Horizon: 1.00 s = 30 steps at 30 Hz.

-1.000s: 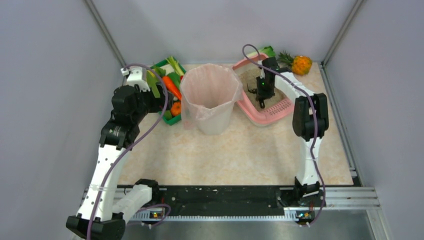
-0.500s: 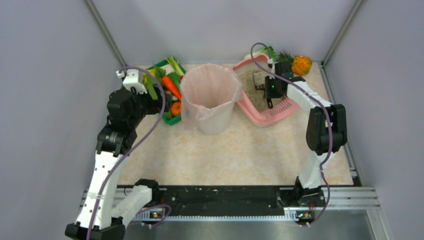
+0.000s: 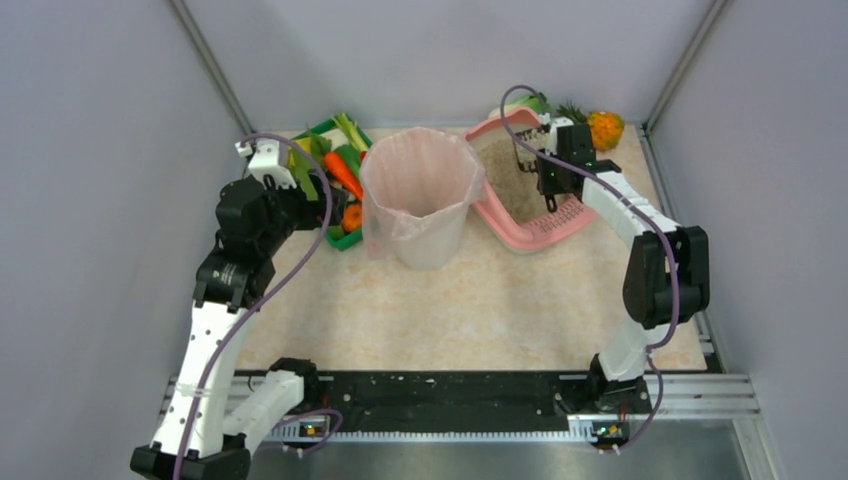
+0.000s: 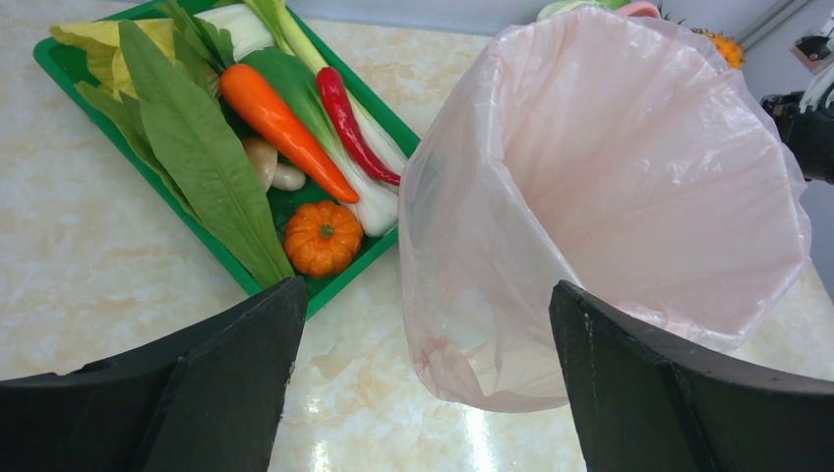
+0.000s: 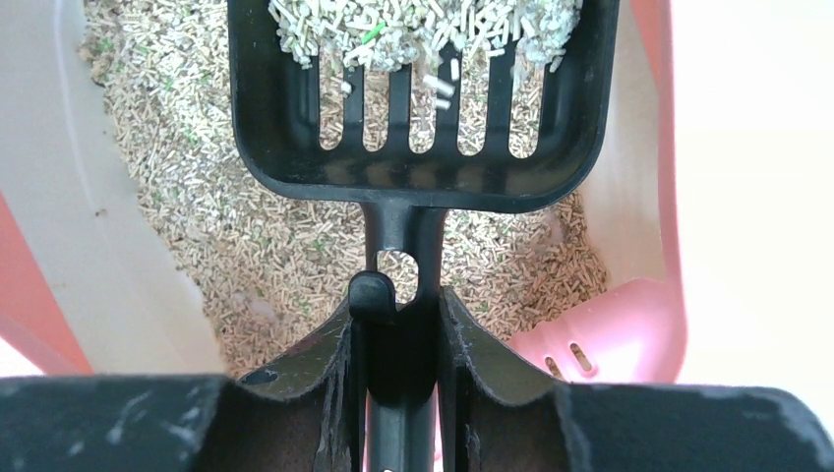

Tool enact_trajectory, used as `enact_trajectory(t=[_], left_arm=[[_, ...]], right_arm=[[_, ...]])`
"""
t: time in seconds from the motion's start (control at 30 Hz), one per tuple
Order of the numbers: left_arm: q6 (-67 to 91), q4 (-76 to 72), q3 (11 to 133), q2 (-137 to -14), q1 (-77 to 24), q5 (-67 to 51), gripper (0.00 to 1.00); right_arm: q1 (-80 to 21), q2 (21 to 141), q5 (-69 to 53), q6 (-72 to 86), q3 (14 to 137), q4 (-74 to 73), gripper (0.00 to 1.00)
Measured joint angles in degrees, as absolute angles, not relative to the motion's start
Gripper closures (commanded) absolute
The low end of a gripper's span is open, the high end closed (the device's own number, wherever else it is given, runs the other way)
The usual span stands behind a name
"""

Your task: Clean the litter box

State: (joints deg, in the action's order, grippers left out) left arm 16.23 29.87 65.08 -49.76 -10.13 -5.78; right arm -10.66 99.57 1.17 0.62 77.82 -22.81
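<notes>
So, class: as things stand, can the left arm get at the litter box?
Probably not directly. The lined bin stands between the open left gripper and the litter box, and the right gripper holds a scoop over the litter there.

The pink, rounded-rectangular litter box (image 3: 505, 232) lies flat at the tabletop's (image 3: 480, 300) one o'clock. Its slotted lip faces five o'clock, and grey-beige granular litter (image 5: 295, 246) covers its floor.
</notes>
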Motion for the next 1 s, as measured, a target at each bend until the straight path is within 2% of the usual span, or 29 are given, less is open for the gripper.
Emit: enact_trajectory(t=[0.9, 1.0], left_arm=[[16.47, 28.69, 64.27, -49.87, -10.13, -8.38, 0.02], [16.53, 28.69, 64.27, -49.87, -10.13, -8.38, 0.02]], right_arm=[[-13.5, 93.3, 4.93, 1.72, 73.52, -22.52, 1.0], [-11.57, 93.03, -1.96, 3.77, 73.43, -22.17, 1.0]])
